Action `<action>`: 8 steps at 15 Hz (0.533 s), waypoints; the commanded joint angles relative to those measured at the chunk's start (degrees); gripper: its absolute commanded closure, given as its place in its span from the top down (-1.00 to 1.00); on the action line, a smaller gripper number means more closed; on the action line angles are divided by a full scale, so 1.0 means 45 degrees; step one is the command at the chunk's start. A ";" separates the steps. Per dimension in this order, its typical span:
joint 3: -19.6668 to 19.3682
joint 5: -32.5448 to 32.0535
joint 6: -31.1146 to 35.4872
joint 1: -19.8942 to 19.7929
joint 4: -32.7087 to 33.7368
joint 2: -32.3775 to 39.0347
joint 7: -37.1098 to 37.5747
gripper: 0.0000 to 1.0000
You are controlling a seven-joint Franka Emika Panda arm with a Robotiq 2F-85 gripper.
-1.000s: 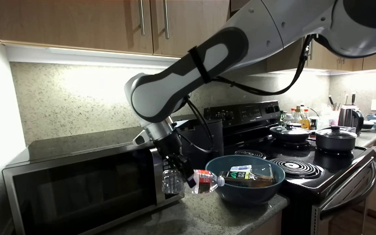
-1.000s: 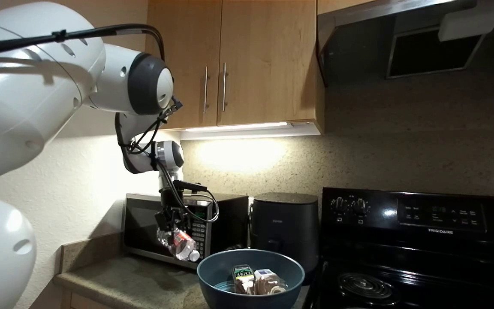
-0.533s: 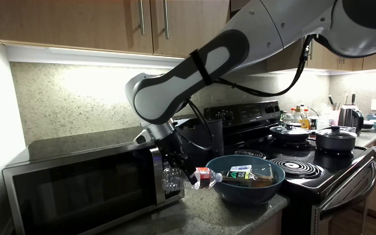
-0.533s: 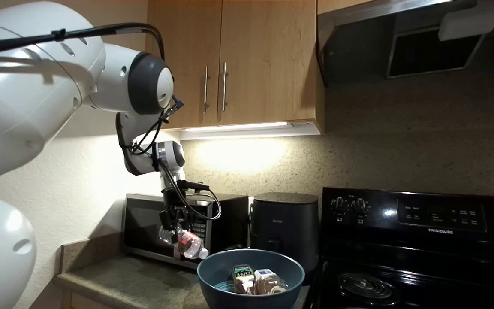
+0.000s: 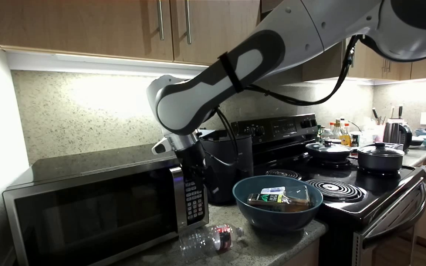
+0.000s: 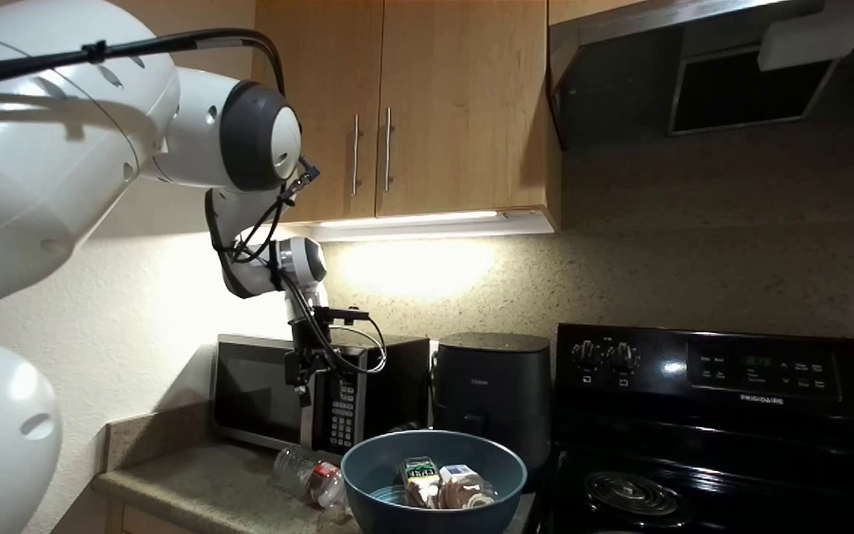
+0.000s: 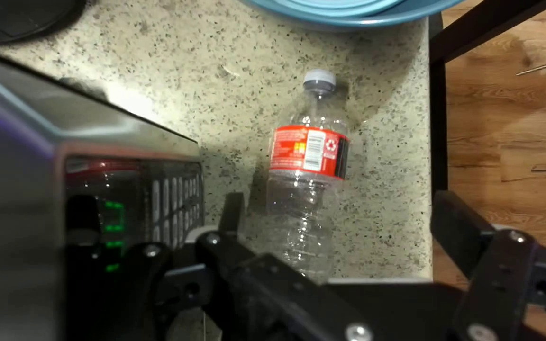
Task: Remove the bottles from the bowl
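A clear bottle (image 7: 308,151) with a red label lies on its side on the speckled counter (image 7: 391,208), outside the large blue bowl (image 5: 277,221) and just beside it, in front of the microwave (image 5: 94,214). In the wrist view its long axis runs nearly straight up and down, leaning slightly, with the whitish cap at the top, toward the bowl, and the base at the bottom, partly hidden. In an exterior view it stretches from left to right at a slight tilt, base toward the microwave, neck toward the bowl; its outline there is a little blurred.

The black fingers (image 7: 460,237) are spread wide, above the bottle and apart from it. Half a second ago they gripped this bottle in the air, roughly level, its cap close to the bowl's rim. Now it is released and lower, its cap facing much the same way. The arm (image 5: 187,107) has risen slightly. Inside the bowl, a dark-labelled bottle (image 6: 419,475) with green print and a pale-labelled bottle (image 6: 462,486) lie where they were.
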 commanded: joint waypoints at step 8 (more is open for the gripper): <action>-0.0542 0.0273 0.0386 -0.0325 -0.2140 -0.2734 0.4197 1.00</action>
